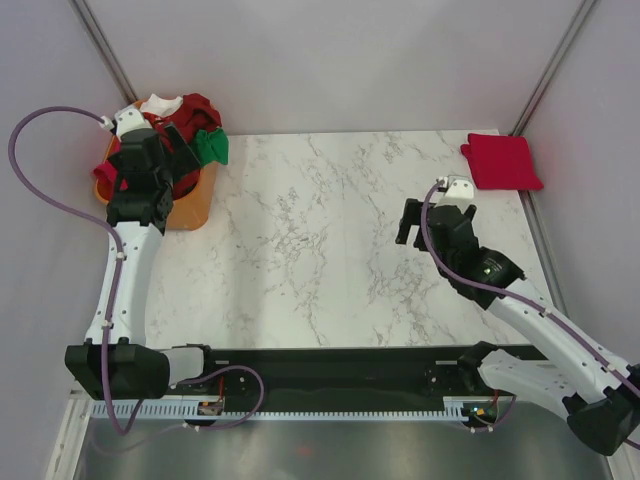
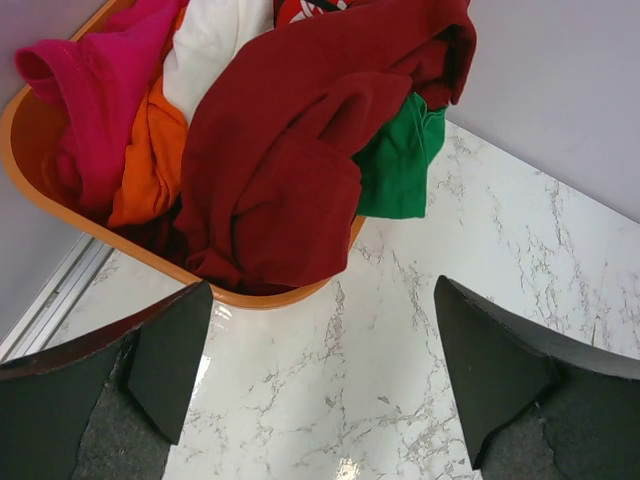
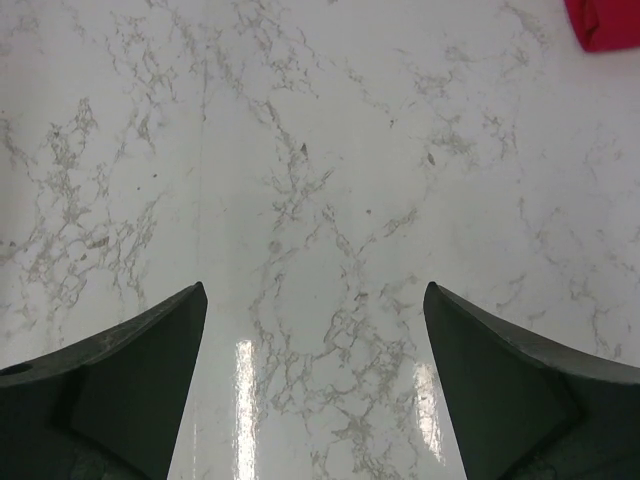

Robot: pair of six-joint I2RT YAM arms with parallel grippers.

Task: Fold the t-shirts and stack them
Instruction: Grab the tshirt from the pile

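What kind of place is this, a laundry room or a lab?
Probably a robot lab cell, not a home: the left arm and right arm are mounted at a marble-patterned table, plain partition walls enclose it, and an orange basket holds crumpled t-shirts.

Folded bright red t-shirt (image 1: 502, 162) lying flat as a neat rectangle at the far right corner of the table (image 1: 320, 250), dark red t-shirt (image 2: 290, 150) crumpled on top of a heap in the orange basket (image 2: 30, 140) at far left, green t-shirt (image 2: 398, 165) drooping over its rim, white t-shirt (image 2: 215, 40) and pink t-shirt (image 2: 95, 90) bunched behind

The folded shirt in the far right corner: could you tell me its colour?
The shirt is bright red; best in top external view.
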